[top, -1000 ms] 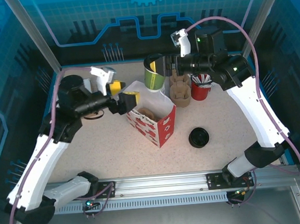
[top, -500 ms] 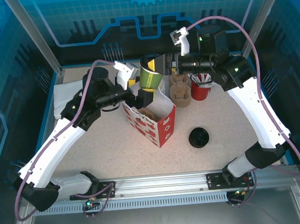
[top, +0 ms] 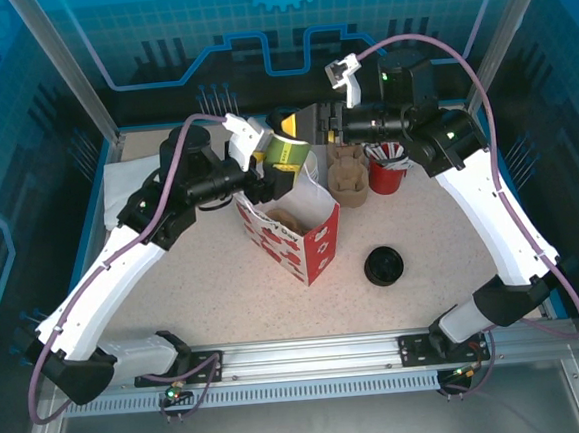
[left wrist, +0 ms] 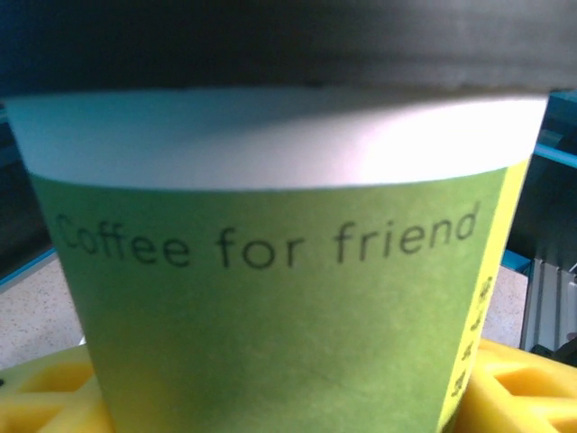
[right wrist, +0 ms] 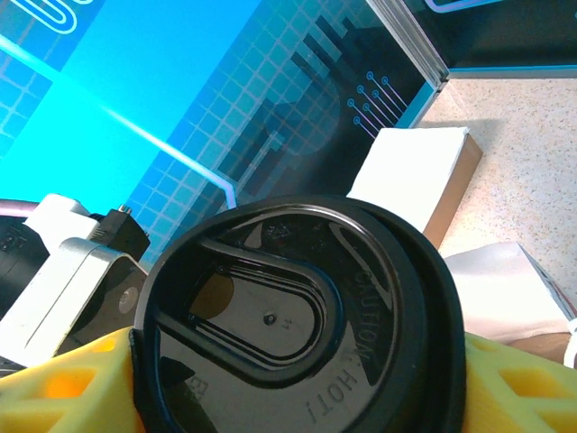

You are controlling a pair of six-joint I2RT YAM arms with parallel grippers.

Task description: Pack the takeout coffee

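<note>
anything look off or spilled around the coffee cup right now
The takeout coffee hangs tilted over the open red-and-white carton, its black lid leaning toward the right claw, which grips it at the lid; the left claw flanks its green wall. The lid is on and no spill shows.

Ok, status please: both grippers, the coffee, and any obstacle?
Right gripper shut on the takeout coffee at its lid. Left gripper straddles the cup wall, contact unclear. Cup over the open red box; something brown inside.
</note>
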